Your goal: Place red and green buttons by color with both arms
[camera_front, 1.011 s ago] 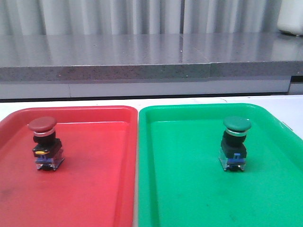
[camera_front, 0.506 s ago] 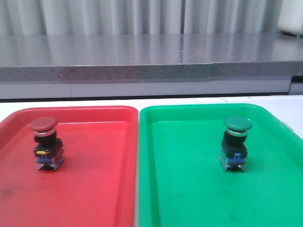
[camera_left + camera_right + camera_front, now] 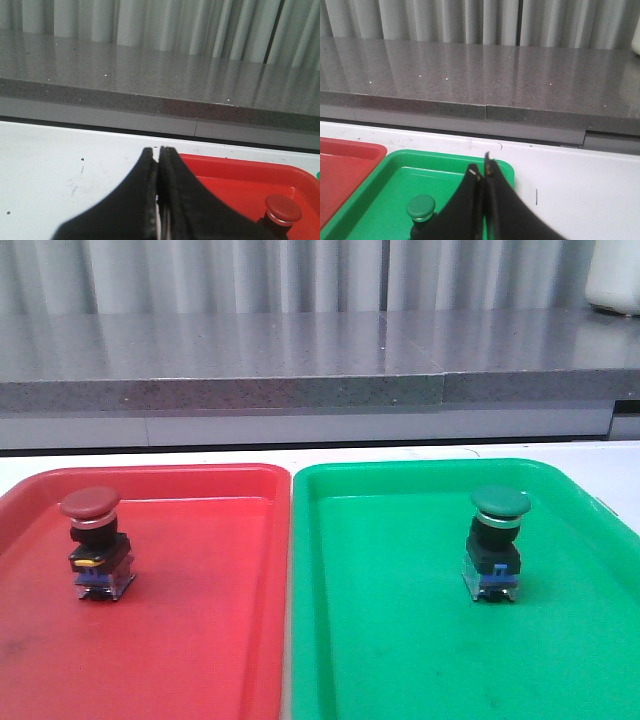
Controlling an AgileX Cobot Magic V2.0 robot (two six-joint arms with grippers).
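Observation:
The red button (image 3: 94,543) stands upright in the red tray (image 3: 200,640), near its left side. Upright in the green tray (image 3: 420,660), towards the right, is the green button (image 3: 496,540). No arm shows in the front view. In the left wrist view my left gripper (image 3: 158,151) is shut with nothing in it, raised beside the red tray (image 3: 235,175), and the red button (image 3: 283,210) sits apart from it. My right gripper (image 3: 483,167) is shut and empty over the green tray (image 3: 395,200), with the green button (image 3: 421,207) standing apart beside it.
The two trays lie side by side on a white table (image 3: 400,452). A grey stone ledge (image 3: 300,370) runs along the back below a curtain. A white container (image 3: 612,275) stands at the far right on the ledge.

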